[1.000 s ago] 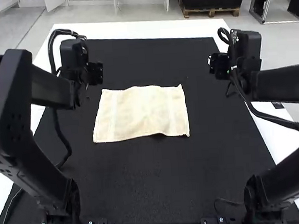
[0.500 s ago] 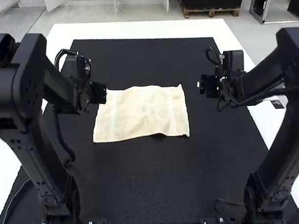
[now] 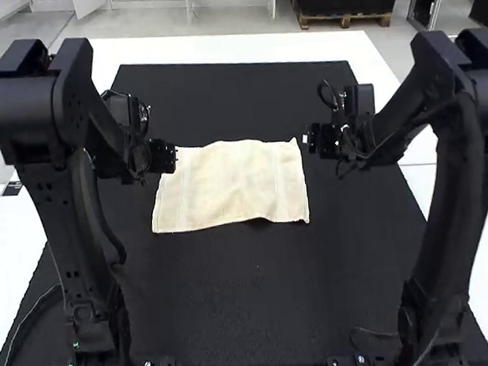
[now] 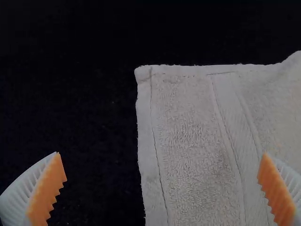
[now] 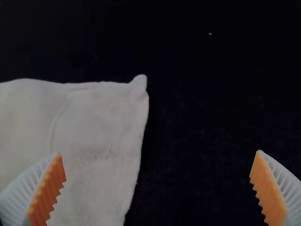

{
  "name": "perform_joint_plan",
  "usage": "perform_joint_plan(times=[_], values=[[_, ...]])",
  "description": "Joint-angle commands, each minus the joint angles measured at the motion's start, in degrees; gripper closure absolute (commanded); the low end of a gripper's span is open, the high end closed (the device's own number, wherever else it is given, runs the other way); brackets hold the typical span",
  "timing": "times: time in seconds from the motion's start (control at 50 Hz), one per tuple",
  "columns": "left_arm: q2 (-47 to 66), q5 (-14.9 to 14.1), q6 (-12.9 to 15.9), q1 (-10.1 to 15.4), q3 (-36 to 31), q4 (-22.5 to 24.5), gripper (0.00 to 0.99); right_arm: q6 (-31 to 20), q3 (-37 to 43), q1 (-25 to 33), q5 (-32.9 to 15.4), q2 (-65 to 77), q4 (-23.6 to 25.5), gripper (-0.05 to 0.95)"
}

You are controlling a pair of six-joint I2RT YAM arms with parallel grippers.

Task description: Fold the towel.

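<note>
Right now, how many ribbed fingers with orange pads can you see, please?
4. Two are on the left hand, open above one side edge of the towel; two are on the right hand, open above the opposite side edge.

towel (image 3: 229, 184) on mat (image 3: 235, 301), mat on desk (image 3: 218, 47), left tool (image 3: 163, 156) near towel's far left corner, right tool (image 3: 321, 140) near far right corner

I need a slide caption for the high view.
Left gripper and right gripper flank a cream towel on a black mat.

No legible text, labels, brand markings, numerals or signs can be identified on any item from here.
</note>
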State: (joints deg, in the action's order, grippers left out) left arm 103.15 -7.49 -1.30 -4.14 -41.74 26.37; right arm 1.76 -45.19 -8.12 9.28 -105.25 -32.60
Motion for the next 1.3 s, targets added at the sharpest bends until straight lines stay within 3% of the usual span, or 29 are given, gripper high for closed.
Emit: perform_joint_plan(times=[0.0, 0.84, 1.28], values=[[2.0, -1.2, 0.9, -0.4, -2.2, 0.8, 0.038, 0.7, -2.4, -0.8, 0.9, -2.4, -1.0, -0.01], [12.4, -1.0, 1.5, -2.0, -7.9, 6.0, 0.038, 0.8, -10.9, -3.0, 1.4, -15.8, -5.2, -0.01], [15.4, -1.0, 1.5, -2.0, -10.6, 5.4, 0.075, 1.1, -13.9, -4.4, 0.7, -20.0, -5.2, 0.00]])
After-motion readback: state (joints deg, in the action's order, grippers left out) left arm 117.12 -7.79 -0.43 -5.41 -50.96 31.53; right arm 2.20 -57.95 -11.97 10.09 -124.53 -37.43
